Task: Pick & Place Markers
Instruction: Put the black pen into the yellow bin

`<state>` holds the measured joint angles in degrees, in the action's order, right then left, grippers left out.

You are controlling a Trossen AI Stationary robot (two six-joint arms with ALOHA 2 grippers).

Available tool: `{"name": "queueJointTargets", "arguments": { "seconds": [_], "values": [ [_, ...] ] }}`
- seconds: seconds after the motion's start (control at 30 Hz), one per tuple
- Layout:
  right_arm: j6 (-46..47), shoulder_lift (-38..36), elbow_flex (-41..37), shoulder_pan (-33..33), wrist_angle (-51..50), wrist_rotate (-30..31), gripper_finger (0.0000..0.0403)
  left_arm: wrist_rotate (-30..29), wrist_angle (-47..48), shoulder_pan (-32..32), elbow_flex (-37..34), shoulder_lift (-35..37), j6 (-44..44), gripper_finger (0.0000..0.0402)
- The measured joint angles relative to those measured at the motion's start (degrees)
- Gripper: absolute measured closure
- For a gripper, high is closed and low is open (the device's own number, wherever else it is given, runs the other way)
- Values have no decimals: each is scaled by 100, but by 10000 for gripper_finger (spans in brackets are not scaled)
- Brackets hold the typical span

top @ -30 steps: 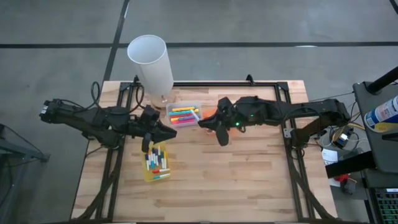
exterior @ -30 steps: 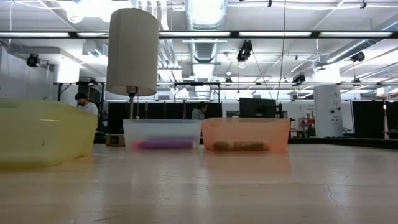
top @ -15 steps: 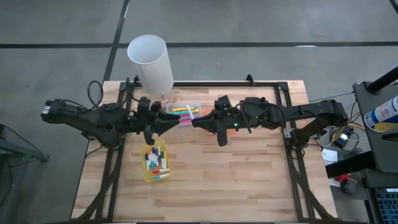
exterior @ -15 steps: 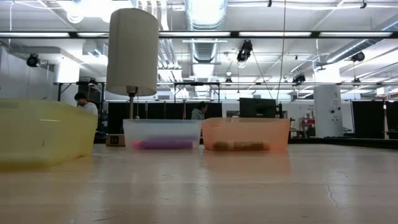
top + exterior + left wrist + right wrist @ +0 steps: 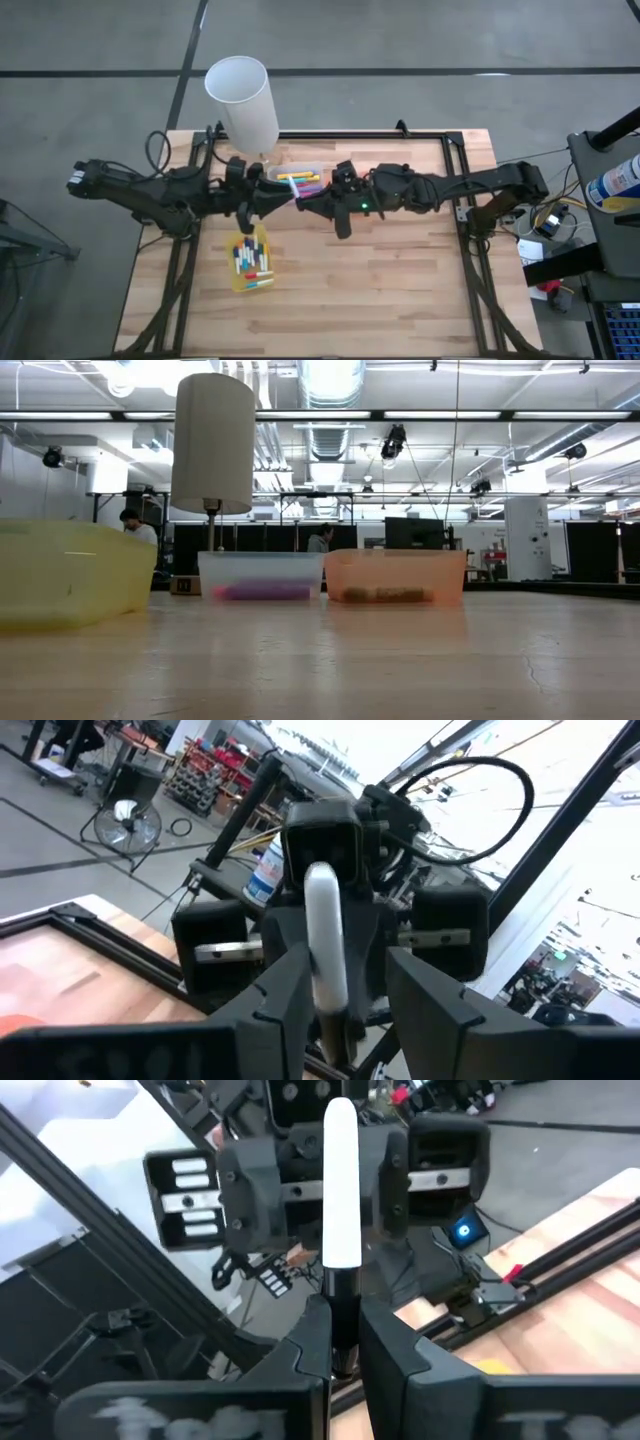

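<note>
A marker (image 5: 340,1180) with a long white upper part and a dark lower end stands between my two grippers, high above the table. My right gripper (image 5: 343,1330), reaching in from the table's right (image 5: 303,203), is shut on it. My left gripper (image 5: 355,1010) faces it from the table's left (image 5: 280,200) and is open, with a finger on either side of the marker (image 5: 325,940). Whether a left finger touches the marker, I cannot tell. Several more markers lie in the yellow tray (image 5: 250,262) and the clear tray (image 5: 298,180). My right gripper pinches the marker's dark lower end (image 5: 342,1295) between its two fingers. The fingers come about level from the table's right. The marker rises out of the hold with its white end up, lifted clear of the table and trays.
A tall white cylinder (image 5: 243,100) on a thin stand rises at the far left of the table, behind the clear tray. An orange tray (image 5: 395,577) stands to the right of the clear tray (image 5: 262,577). Bare wood lies near and to the right.
My right gripper has moved toward the table's left with the marker, up to my left gripper. My left gripper has swung up from over the yellow tray toward the right gripper.
</note>
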<state>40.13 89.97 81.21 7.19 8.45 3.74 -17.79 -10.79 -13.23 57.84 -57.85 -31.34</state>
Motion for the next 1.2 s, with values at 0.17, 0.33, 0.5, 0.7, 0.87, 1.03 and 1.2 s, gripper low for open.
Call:
{"name": "queueJointTargets", "arguments": {
  "seconds": [0.17,0.33,0.5,0.7,0.87,1.03,1.2],
  "values": [
    [44,56,0,7,28,-32,380,12,-63,0,0,-69,-23,278],
    [111,67,0,7,63,-76,380,45,-116,4,0,-61,-21,300],
    [71,69,0,7,141,-76,371,57,-119,11,0,-39,-25,370],
    [279,69,0,16,-23,-188,295,389,389,4,0,125,57,376],
    [-15,64,0,42,-338,-249,250,372,1641,7,0,484,-207,378],
    [-123,51,0,42,-391,-226,239,16,3225,0,0,709,-698,378],
    [-276,51,0,40,-401,-222,238,818,5270,-10,0,645,-2069,378]
  ]
}}
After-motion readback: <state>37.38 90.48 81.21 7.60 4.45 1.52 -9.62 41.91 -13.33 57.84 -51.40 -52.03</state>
